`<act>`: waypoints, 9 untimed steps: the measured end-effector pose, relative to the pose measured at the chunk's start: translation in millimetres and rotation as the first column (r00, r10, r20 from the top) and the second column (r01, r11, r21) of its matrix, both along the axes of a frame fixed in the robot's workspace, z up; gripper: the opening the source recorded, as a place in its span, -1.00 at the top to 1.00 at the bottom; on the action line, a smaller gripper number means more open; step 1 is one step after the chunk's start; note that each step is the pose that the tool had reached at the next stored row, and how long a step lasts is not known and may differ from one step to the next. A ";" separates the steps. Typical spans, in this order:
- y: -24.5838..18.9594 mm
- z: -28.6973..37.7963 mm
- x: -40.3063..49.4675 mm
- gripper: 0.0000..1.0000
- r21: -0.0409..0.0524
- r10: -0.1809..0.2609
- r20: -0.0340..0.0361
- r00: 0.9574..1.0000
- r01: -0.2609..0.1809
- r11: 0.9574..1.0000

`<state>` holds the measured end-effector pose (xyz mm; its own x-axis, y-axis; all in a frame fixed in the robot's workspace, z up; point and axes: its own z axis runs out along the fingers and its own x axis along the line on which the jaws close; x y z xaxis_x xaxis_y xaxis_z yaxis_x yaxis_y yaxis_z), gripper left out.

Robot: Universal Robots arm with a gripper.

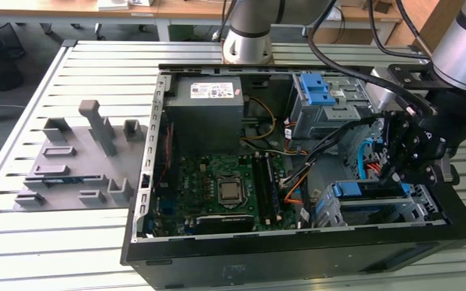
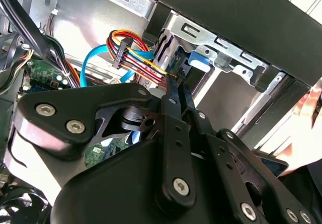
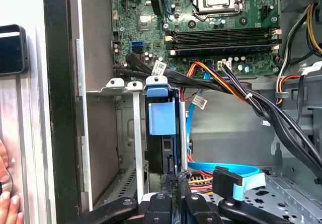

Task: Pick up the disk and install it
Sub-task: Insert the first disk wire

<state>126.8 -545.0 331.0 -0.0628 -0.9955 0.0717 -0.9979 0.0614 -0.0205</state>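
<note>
The gripper [image 1: 393,176] is seen in the exterior view lowered inside the open computer case [image 1: 298,254], at the exterior view's right, just above the lower drive bay [image 1: 378,203]. In the first wrist view the fingertips [image 3: 177,179] are drawn together into a narrow point, with something thin most likely clamped between them, and they are pressed against or just beside the rear edge of the disk [image 3: 163,133]. The disk is seated on edge in the metal bay, its blue carrier tab facing outward between the bay's thin metal rails [image 3: 137,138]. In the second wrist view the closed fingers [image 2: 176,90] are reached toward another blue piece [image 2: 199,60], next to a bundle of red, orange and yellow wires [image 2: 133,53] and a light-blue data cable [image 2: 90,65]. The motherboard [image 1: 221,188] is laid flat in the middle of the case, and an upper drive cage with a blue latch [image 1: 318,94] is mounted beyond the gripper. A grey fixture block [image 1: 75,163] is placed on the slatted table [image 1: 22,224] at the exterior view's left. Part of a hand [image 3: 6,199] is visible outside the case.
</note>
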 end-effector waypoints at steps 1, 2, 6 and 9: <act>0.0 -0.3 0.0 0.66 0.000 0.000 0.000 1.000 0.000 1.000; 0.0 -0.7 0.0 0.66 0.000 0.000 0.000 1.000 0.000 1.000; -0.3 -2.8 0.0 0.66 0.001 0.000 -0.001 1.000 0.000 1.000; -0.6 -3.8 0.0 0.66 0.001 0.000 -0.001 1.000 0.000 1.000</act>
